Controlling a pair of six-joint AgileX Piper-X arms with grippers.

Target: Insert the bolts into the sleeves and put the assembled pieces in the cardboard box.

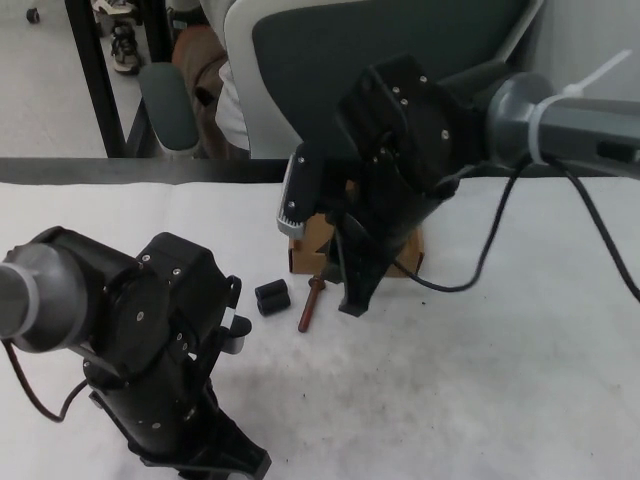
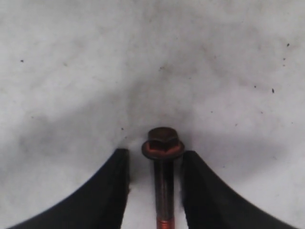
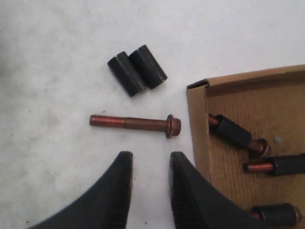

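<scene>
A copper bolt [image 2: 163, 183] lies on the white bench between the fingers of my left gripper [image 2: 156, 151], which is open with a gap on each side of the shaft. That arm stands at the near left [image 1: 200, 455]. My right gripper [image 3: 151, 155] hangs open by a narrow gap with nothing in it, just short of a second bolt [image 3: 136, 123] [image 1: 310, 303]. Two black sleeves [image 3: 137, 71] [image 1: 272, 297] lie side by side beyond that bolt. The cardboard box [image 3: 198, 124] [image 1: 305, 255] holds three assembled pieces [image 3: 236, 133].
The right arm [image 1: 400, 130] hangs over the box and hides much of it in the high view. A grey chair [image 1: 380, 40] stands behind the bench's far edge. White bench surface stretches to the right and front.
</scene>
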